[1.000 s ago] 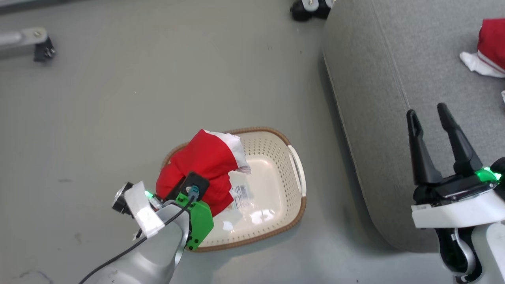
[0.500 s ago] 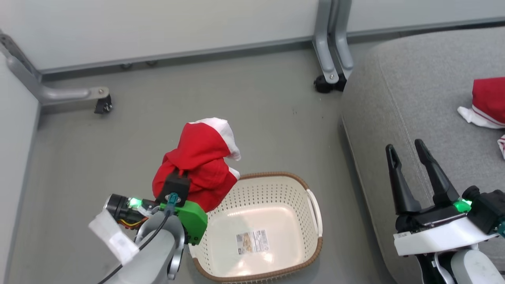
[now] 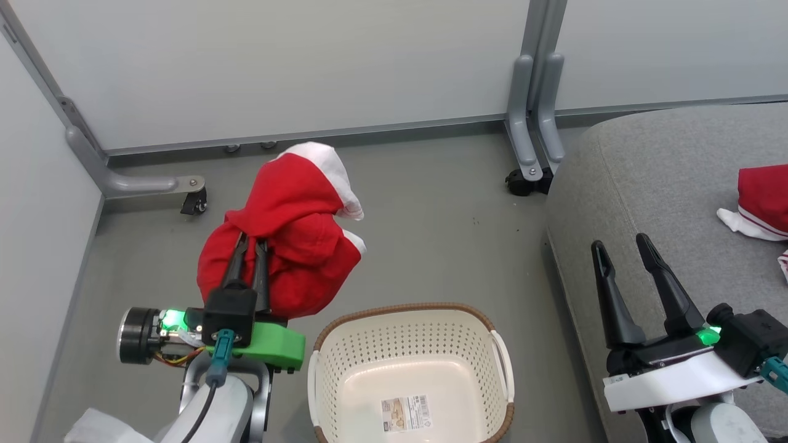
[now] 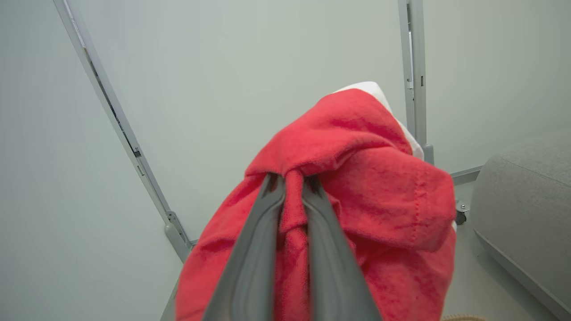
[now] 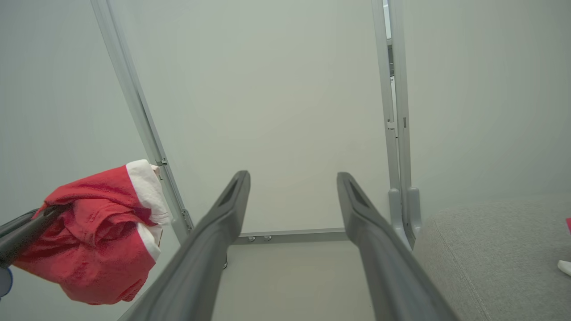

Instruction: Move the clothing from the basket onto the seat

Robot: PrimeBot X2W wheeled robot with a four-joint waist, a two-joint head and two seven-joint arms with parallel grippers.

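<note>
Left of the empty basket, your left claw holds the red garment clamped aloft, mid-transfer; next, swing right over the seat, past your open right claw.

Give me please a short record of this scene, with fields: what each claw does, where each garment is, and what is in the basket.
left claw: shut on the held garment, lifted above the floor, out of the basket
right claw: open, holding nothing
basket: on the floor; no clothing in the part that shows, a sticker on its bottom
seat: the second garment lies on it
left to do: put the held garment on the seat
</note>
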